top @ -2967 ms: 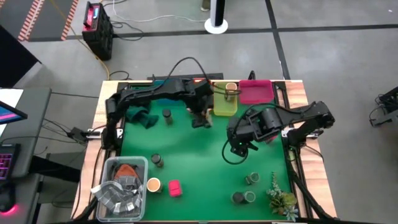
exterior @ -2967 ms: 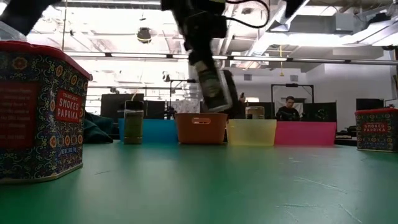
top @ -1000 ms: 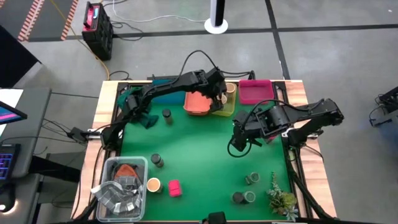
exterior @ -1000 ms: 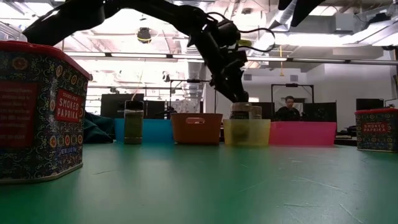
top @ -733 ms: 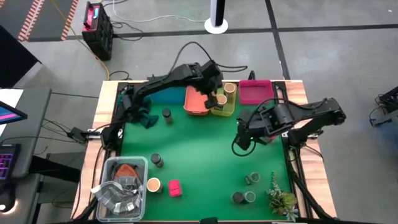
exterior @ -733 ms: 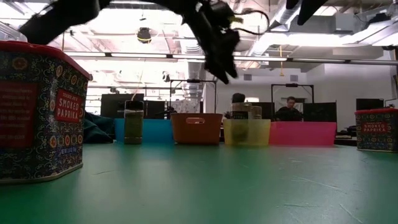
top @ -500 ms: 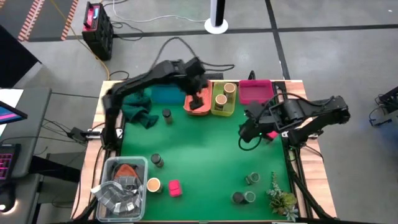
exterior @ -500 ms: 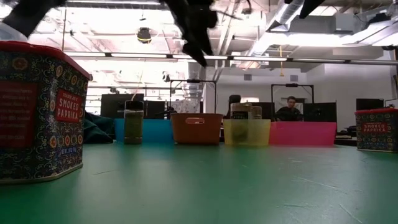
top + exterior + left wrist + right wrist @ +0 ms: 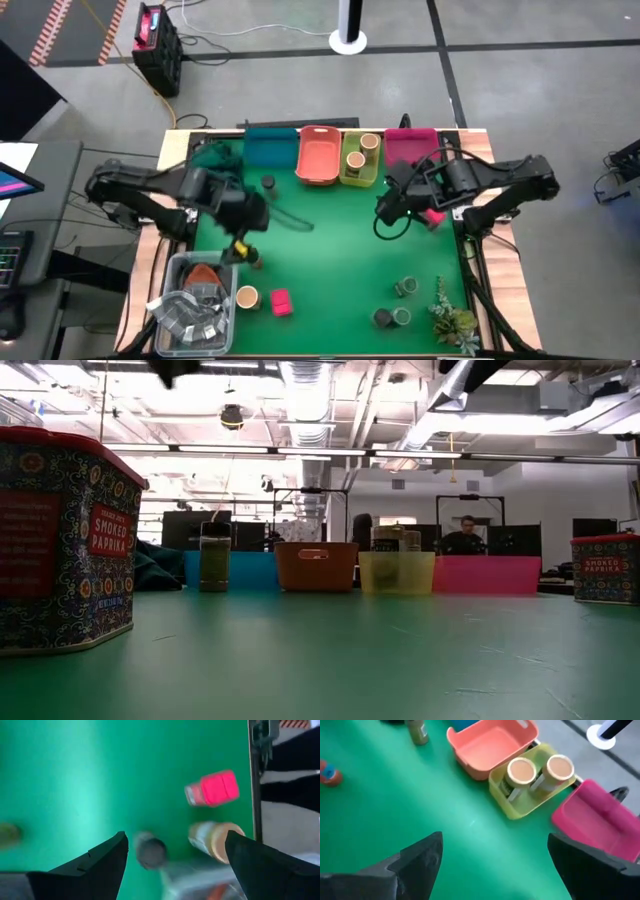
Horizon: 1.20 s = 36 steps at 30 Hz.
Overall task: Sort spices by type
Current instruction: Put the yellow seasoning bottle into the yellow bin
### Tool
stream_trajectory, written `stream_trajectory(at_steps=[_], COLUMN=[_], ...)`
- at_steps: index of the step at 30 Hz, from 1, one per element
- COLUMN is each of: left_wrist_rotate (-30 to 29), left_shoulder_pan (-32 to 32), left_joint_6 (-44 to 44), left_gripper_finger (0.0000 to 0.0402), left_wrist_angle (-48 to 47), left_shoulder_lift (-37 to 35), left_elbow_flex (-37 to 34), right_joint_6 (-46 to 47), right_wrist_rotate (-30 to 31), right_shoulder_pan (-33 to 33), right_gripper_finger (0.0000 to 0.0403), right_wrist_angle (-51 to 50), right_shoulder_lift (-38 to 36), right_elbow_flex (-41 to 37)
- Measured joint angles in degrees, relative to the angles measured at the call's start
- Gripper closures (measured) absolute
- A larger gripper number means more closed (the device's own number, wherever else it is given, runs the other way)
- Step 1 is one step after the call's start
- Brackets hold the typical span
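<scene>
My left gripper (image 9: 245,252) (image 9: 175,840) is open and hovers over the near left of the table. In its wrist view it looks down on a dark-lidded jar (image 9: 150,851), a tan-topped cylinder (image 9: 215,840) and a pink box (image 9: 212,789), all standing on the green mat. My right gripper (image 9: 383,212) (image 9: 495,840) is open and empty, above the mat short of the trays. Two tan-topped cylinders (image 9: 520,770) (image 9: 559,766) stand in the yellow tray (image 9: 358,172). Another dark-lidded jar (image 9: 268,183) stands near the blue tray (image 9: 270,148). Green-topped jars (image 9: 405,288) stand near right.
Orange tray (image 9: 318,155) and pink tray (image 9: 410,147) line the far edge. A clear tub (image 9: 195,300) of grey packets fills the near left corner, a plant sprig (image 9: 450,315) the near right. A dark green cloth (image 9: 215,160) lies far left. A pink box (image 9: 432,215) sits beside the right arm.
My left arm has drawn back from the yellow tray, leaving a second tan-topped cylinder standing in it, and has swung across the table to the near left, over the dark-lidded jar by the tub. My right gripper has drifted a little toward the far edge.
</scene>
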Motion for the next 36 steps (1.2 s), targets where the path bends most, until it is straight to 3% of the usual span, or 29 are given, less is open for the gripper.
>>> stream_trajectory(at_steps=[4,9,18,25,36], left_wrist_rotate=[-0.04,1.3,1.57,6.31,-1.48], left_shoulder_pan=[-6.6,-10.77,-12.19,-13.18,-20.49], left_joint_6=[-7.68,-10.43,-13.09,-16.46,-22.3], left_gripper_finger=[0.0085,0.0085,0.0085,0.0085,0.0085], left_wrist_angle=[-0.51,-2.96,-3.08,-5.5,-7.36], left_shoulder_lift=[2.58,8.55,16.89,25.09,26.85], left_elbow_flex=[0.31,3.79,8.66,13.07,14.27], right_joint_6=[-3.26,-7.17,-12.42,-13.74,-15.6], right_wrist_rotate=[-0.43,-2.14,-2.29,-2.4,-1.42], right_shoulder_pan=[-2.77,-5.04,-6.27,-3.01,-0.11], right_gripper_finger=[0.0015,0.0015,0.0015,0.0015,0.0015], right_wrist_angle=[0.39,2.0,2.64,2.62,7.72], right_shoulder_lift=[-0.17,-0.2,-0.2,-0.2,-0.2], right_elbow_flex=[0.0,0.0,0.0,0.0,0.0])
